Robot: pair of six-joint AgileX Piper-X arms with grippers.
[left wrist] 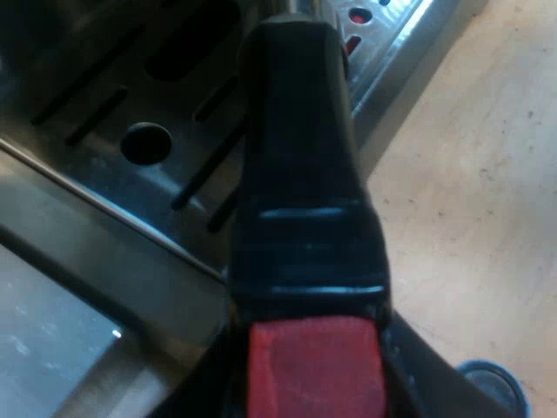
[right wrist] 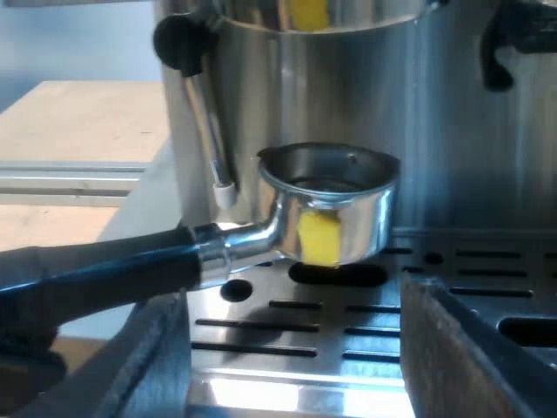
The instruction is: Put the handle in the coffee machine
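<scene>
The metal holder (right wrist: 331,209) hangs level above the espresso machine's (right wrist: 452,131) slotted drip tray (right wrist: 348,335), its basket open upward, just below the machine's front. Its dark handle (right wrist: 104,270) runs away from the basket into a dark shape that is my left gripper (right wrist: 22,305). Up close, the black handle (left wrist: 300,174) with its red end (left wrist: 313,370) lies between the fingers of my left gripper (left wrist: 312,357), which is shut on it over the drip tray (left wrist: 113,96). My right gripper (right wrist: 296,366) is open, low before the tray, with nothing between its fingers.
A steam wand (right wrist: 207,131) with a black knob (right wrist: 178,42) hangs close beside the holder's basket. A light wooden tabletop (left wrist: 479,192) lies beside the machine, with a blue round thing (left wrist: 492,383) on it near the handle's red end.
</scene>
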